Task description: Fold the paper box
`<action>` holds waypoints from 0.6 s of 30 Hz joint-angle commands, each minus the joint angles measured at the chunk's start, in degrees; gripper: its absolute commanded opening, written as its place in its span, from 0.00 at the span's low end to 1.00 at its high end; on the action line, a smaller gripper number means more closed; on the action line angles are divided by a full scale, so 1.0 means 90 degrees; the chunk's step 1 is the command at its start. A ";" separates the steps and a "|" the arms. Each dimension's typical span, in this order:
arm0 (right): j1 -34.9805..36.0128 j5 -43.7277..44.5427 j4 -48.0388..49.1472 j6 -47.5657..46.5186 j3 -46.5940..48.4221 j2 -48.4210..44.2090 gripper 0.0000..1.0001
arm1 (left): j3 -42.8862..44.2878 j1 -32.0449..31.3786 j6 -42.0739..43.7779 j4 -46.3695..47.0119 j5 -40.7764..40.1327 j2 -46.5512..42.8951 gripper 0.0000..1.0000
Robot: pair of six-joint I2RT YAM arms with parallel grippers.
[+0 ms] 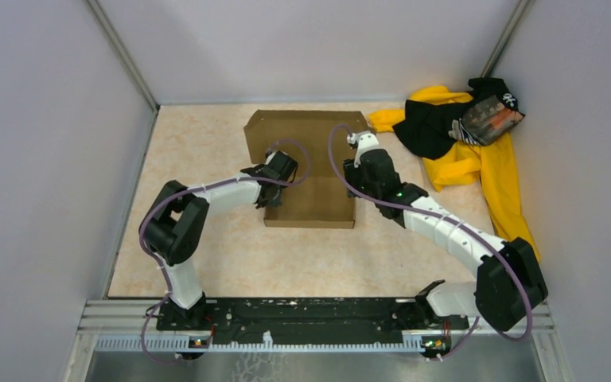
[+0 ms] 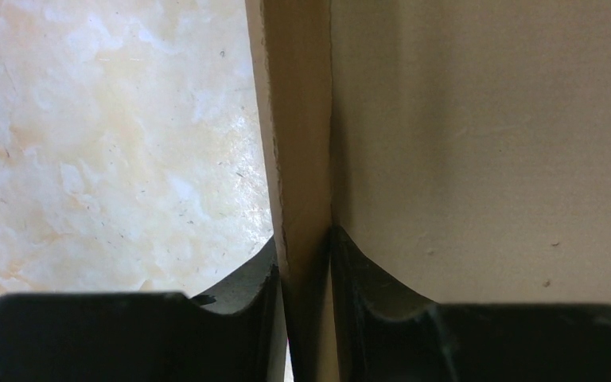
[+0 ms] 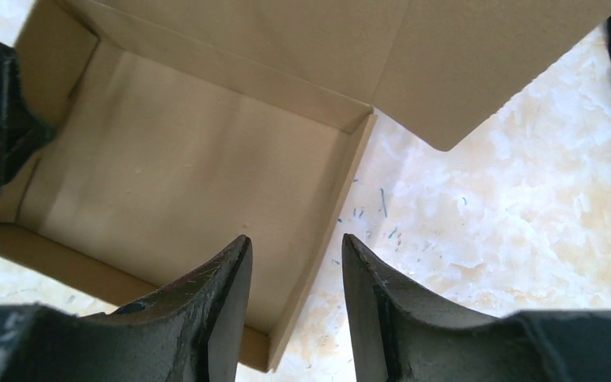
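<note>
The left gripper [image 2: 306,239] pinches the left wall of the paper box [image 1: 318,199]. The right gripper [image 3: 296,243] hangs above its right wall, narrowly parted.

Left arm [image 1: 221,193] and right arm [image 1: 444,227]: white link shells, bulky black joint housings, looping purple cables [image 1: 332,155] running along each. Both bases bolted to a black mounting rail [image 1: 302,314] with silver extrusion beneath. Left pincer [image 2: 306,247] and right pincer [image 3: 296,251]: matte black curved fingers, lightly scuffed
</note>
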 commanded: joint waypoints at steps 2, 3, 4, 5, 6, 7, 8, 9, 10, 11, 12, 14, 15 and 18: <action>0.0333 -0.0023 -0.0041 0.0118 0.0148 -0.0131 0.45 | -0.0128 0.0008 -0.0044 0.0162 0.0173 -0.0227 0.29; 0.0381 -0.0024 -0.0042 0.0118 0.0167 -0.0094 0.45 | -0.0109 0.0009 -0.0070 0.0137 0.0127 -0.0232 0.28; 0.0431 -0.0038 -0.0028 0.0110 0.0170 -0.0047 0.45 | -0.0112 0.0013 -0.0098 0.0122 0.0096 -0.0243 0.25; 0.0471 -0.0080 0.0000 0.0098 0.0169 0.0007 0.45 | -0.0132 0.0005 -0.0119 0.0115 0.0064 -0.0276 0.23; 0.0509 -0.0129 0.0023 0.0090 0.0182 0.0069 0.45 | -0.0170 0.0009 -0.0151 0.0129 0.0039 -0.0313 0.20; 0.0543 -0.0179 0.0041 0.0089 0.0195 0.0165 0.44 | -0.0211 0.0011 -0.0177 0.0147 0.0021 -0.0355 0.17; 0.0584 -0.0213 0.0066 0.0099 0.0227 0.0273 0.44 | -0.0257 0.0010 -0.0206 0.0178 0.0002 -0.0400 0.16; 0.0636 -0.0219 0.0096 0.0110 0.0255 0.0389 0.44 | -0.0302 0.0007 -0.0240 0.0194 -0.0011 -0.0447 0.15; 0.0691 -0.0220 0.0159 0.0130 0.0280 0.0519 0.44 | -0.0342 0.0013 -0.0265 0.0215 -0.0014 -0.0481 0.13; 0.0748 -0.0218 0.0250 0.0149 0.0310 0.0664 0.44 | -0.0379 0.0009 -0.0281 0.0237 -0.0023 -0.0508 0.13; 0.0804 -0.0207 0.0329 0.0184 0.0343 0.0881 0.43 | -0.0409 0.0011 -0.0299 0.0252 -0.0040 -0.0519 0.13; 0.0917 -0.0130 0.0546 0.0267 0.0394 0.1188 0.43 | -0.0427 0.0010 -0.0305 0.0251 -0.0044 -0.0526 0.14; 0.0959 -0.0101 0.0606 0.0326 0.0427 0.1350 0.43 | -0.0435 0.0013 -0.0308 0.0245 -0.0045 -0.0516 0.16; 0.1053 -0.0065 0.0868 0.0427 0.0497 0.1744 0.43 | -0.0474 0.0013 -0.0322 0.0241 -0.0068 -0.0526 0.31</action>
